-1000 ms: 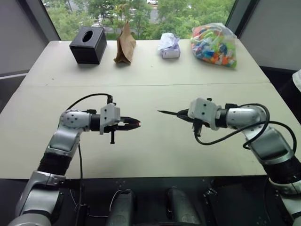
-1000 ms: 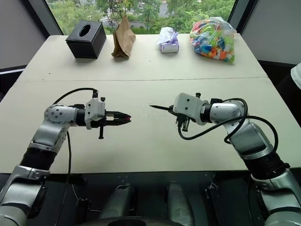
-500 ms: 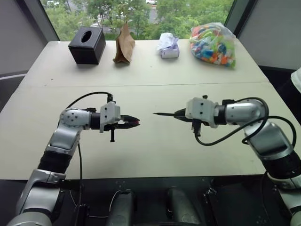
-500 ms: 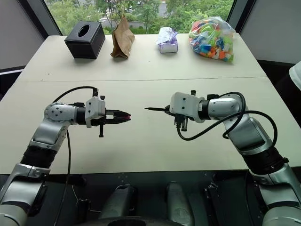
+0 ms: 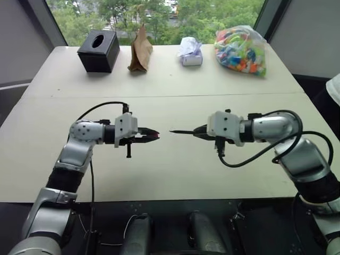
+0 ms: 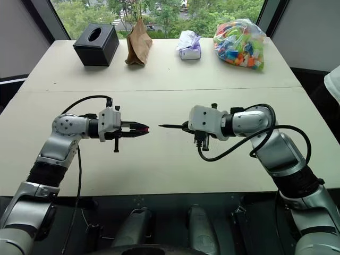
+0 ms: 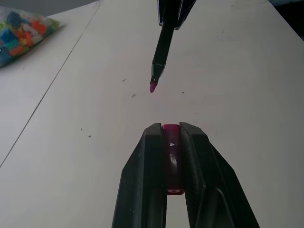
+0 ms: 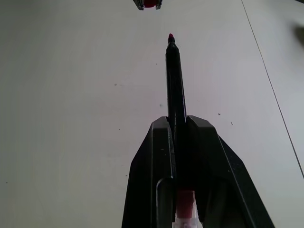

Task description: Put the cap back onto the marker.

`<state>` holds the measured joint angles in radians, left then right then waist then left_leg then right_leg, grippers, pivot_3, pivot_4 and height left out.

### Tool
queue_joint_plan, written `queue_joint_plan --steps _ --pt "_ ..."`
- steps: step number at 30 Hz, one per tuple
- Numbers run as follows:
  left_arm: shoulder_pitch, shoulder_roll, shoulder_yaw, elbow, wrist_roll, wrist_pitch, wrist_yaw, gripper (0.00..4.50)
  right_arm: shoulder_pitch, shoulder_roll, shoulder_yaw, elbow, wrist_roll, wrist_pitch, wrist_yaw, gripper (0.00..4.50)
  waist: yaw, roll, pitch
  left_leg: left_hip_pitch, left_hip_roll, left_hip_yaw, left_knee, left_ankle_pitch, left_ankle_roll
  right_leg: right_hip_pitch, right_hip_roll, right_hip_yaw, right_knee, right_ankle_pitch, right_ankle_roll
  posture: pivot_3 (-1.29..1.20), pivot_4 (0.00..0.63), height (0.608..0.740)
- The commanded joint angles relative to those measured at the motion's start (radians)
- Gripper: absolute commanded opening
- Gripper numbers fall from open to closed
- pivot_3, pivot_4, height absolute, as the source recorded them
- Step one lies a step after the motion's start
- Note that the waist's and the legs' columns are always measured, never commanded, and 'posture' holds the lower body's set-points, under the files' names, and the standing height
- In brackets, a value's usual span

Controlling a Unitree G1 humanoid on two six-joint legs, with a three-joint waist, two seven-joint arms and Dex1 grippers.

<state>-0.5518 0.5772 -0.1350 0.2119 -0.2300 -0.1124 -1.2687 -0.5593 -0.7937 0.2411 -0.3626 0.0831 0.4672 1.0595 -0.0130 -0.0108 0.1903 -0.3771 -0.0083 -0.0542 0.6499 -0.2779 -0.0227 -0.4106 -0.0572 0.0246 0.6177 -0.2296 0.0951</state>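
My left gripper (image 5: 154, 136) hangs above the table, pointing right, shut on the small red-pink cap (image 7: 171, 142), whose open end peeks out past the fingertips. Facing it, my right gripper (image 5: 199, 131) is shut on the dark thin marker (image 5: 183, 131), which sticks out to the left at about the same height. The marker's reddish tip (image 7: 152, 87) stands a short gap from the cap, slightly off its line. In the right wrist view the marker (image 8: 175, 80) points toward the cap (image 8: 149, 4) held in the left gripper's fingers.
Along the far edge of the pale table (image 5: 170, 175) stand a black tissue box (image 5: 99, 50), a brown paper bag (image 5: 141, 50), a white crumpled packet (image 5: 190, 52) and a clear bag of colourful pieces (image 5: 241, 50). A person's sleeve (image 5: 334, 90) shows at the right edge.
My right gripper has carried the marker a little to the left, narrowing the gap between its tip and the cap. The left gripper has stayed in place.
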Motion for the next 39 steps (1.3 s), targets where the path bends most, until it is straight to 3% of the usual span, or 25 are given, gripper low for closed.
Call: queue_joint_plan --steps 1,39 --pt "-0.022 -0.006 0.003 0.005 -0.001 -0.024 -0.001 0.00 -0.027 0.003 -0.004 -0.042 0.010 0.002 0.005 0.02 0.000 0.000 0.000 0.000 0.000 0.000 0.000 0.000 0.000 0.000 0.000 0.000 0.000 0.000 0.000 0.00 0.150 0.740" --pt "-0.004 -0.035 -0.024 -0.057 -0.011 0.017 0.004 0.00 -0.048 0.026 0.028 -0.074 0.025 0.034 0.009 0.02 0.000 0.000 0.000 0.000 0.000 0.000 0.001 0.000 0.000 0.000 0.000 0.000 0.001 0.000 0.000 0.00 0.150 0.740"
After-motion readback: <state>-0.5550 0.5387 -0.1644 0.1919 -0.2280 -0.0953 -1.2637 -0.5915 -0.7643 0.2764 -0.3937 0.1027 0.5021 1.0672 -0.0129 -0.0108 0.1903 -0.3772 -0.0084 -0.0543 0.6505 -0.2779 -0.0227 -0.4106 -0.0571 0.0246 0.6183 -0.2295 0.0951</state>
